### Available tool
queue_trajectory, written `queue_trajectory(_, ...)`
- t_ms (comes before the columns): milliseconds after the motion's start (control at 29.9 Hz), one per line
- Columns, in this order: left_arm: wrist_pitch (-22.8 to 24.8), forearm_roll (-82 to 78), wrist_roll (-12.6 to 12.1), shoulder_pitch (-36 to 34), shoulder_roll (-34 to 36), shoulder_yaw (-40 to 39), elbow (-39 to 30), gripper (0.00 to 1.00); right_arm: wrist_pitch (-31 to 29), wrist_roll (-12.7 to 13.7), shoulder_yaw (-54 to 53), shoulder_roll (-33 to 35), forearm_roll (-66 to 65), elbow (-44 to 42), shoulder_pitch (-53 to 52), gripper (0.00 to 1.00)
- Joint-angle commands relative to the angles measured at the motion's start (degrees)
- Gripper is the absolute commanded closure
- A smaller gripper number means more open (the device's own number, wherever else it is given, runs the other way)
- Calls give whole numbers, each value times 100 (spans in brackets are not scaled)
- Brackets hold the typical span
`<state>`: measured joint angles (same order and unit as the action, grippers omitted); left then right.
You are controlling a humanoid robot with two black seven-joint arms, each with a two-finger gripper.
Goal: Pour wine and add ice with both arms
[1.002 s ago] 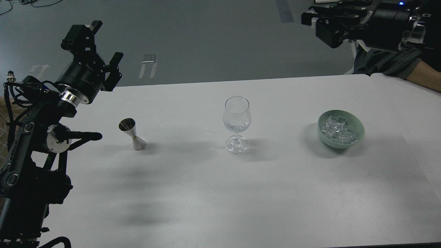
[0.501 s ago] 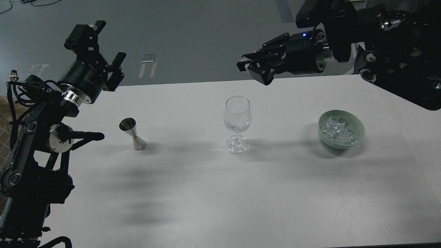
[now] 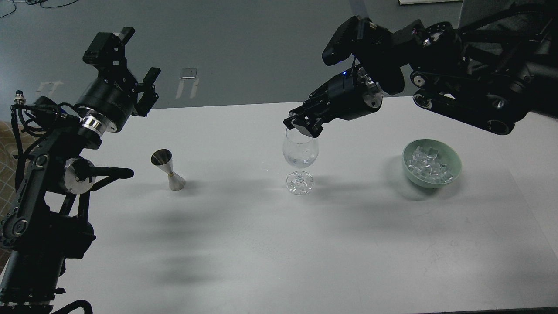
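My right gripper (image 3: 302, 125) hangs directly over the rim of the one wine glass (image 3: 300, 152), its dark fingertips bunched at the glass's 12 o'clock edge; whether they are parted or pressed together I cannot tell, nor whether they touch the rim. Behind it my right arm (image 3: 457, 87) stretches away toward 2 o'clock, a small blue light showing near the wrist. My left gripper (image 3: 130, 69) is raised off the white table (image 3: 279, 244) at about 10 o'clock from the glass, its two fingers spread apart with nothing between them; my left arm (image 3: 48, 174) drops from it down the frame's 9 o'clock side.

On the table stand three things, in a row. At centre, the single stemmed glass is upright, clear, with a faint glint low in its bowl. At its 9 o'clock, well apart, stands one steel jigger (image 3: 168, 170), tilted slightly in view, open cup uppermost. At the glass's 3 o'clock, well apart, sits one pale green bowl (image 3: 453, 168) holding the ice (image 3: 429, 165), a heap of clear cubes too jumbled to count exactly, roughly a dozen.
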<state>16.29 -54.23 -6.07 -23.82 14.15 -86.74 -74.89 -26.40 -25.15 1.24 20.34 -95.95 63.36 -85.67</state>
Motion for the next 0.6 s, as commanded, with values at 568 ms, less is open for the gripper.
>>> queue_trajectory(568,6,9,9,1,35,-1,9,2,-128,-87,280,84,15,-114,-99,100)
